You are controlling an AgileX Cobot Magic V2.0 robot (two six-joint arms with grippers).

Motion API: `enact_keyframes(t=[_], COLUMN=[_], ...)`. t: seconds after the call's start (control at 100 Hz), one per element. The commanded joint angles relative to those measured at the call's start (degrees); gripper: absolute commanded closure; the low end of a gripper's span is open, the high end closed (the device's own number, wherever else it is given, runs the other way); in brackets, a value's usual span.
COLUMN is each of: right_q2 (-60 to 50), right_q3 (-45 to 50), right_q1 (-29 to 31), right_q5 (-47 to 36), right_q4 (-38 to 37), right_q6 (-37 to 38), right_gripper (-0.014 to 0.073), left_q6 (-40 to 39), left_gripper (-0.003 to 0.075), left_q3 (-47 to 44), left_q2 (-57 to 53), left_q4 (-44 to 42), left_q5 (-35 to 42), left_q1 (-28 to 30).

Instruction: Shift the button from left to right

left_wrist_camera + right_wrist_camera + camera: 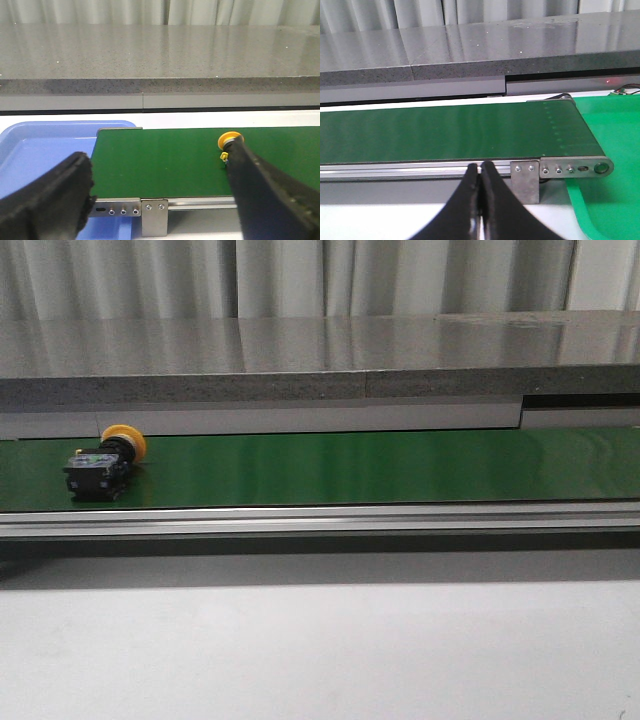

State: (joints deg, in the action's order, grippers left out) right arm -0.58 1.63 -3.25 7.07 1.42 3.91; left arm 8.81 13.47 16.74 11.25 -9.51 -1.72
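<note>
Front view: the button (104, 462) lies tipped on its side on the green belt (380, 468), far left end, well apart from the right end where it belongs. No arm shows here. Likely just set down or waiting for pickup; transfer not begun.

Left wrist view: left hand (160, 192) spread wide, holding nothing, fingers (50, 200) either side of the belt's left end. The button's yellow cap peeks out just beside the far finger, body mostly hidden behind it. A blue tray (35, 145) sits beyond the belt end. Wide spread reads as ready for a grasp.

Right wrist view: right hand (480, 187) closed, fingertips pressed together, nothing between them, parked before the belt's right end; green tray (615, 135) alongside. No button here.

Button: round yellow-orange mushroom cap, black blocky body with a small label.
</note>
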Motion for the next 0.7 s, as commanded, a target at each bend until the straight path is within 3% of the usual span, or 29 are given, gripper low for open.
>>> enact_keyframes(t=[0.0, 0.21, 0.69], right_q2=[-1.1, -1.1, -0.8], right_q3=[-0.9, -0.9, -4.3], right_q1=[-0.1, -0.1, -0.1], right_q5=[-4.7, -4.7, -10.1], right_q4=[-0.3, -0.3, -0.3], right_q6=[-0.3, -0.3, -0.3], right_gripper=[0.066, 0.066, 0.066], left_q6=[0.0, 0.0, 0.0], left_gripper=[0.0381, 0.0738, 0.0741], left_q3=[1.6, 1.6, 1.6], left_q2=[0.3, 0.3, 0.3], left_q4=[0.6, 0.6, 0.6], left_q5=[5.0, 5.0, 5.0], left_q1=[-0.4, -0.4, -0.4])
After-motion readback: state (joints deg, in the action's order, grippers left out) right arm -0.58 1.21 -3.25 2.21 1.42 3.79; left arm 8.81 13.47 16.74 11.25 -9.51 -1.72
